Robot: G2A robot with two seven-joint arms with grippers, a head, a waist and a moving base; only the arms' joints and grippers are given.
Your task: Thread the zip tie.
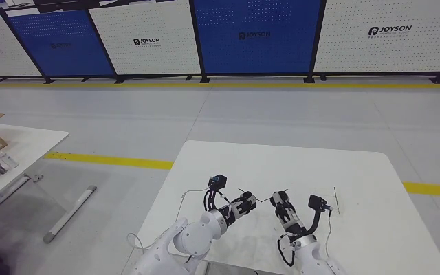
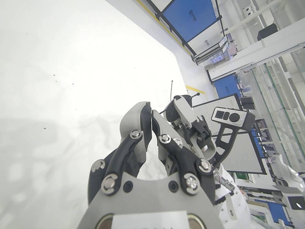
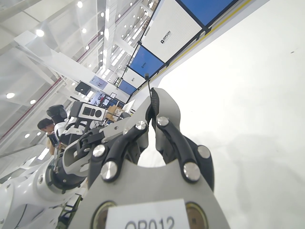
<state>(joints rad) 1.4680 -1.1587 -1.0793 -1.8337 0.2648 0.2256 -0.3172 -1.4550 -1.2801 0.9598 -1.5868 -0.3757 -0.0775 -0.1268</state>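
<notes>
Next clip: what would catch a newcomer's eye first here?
The two grippers sit almost tip to tip over the near middle of the white table. The right gripper has its jaws shut on a thin black zip tie whose head pokes past them, and the left gripper faces it with jaws closed. A second black strip lies flat on the table to the right arm's right.

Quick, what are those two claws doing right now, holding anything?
Left gripper: closed; whether it pinches anything cannot be told.
Right gripper: closed on a black zip tie.
</notes>
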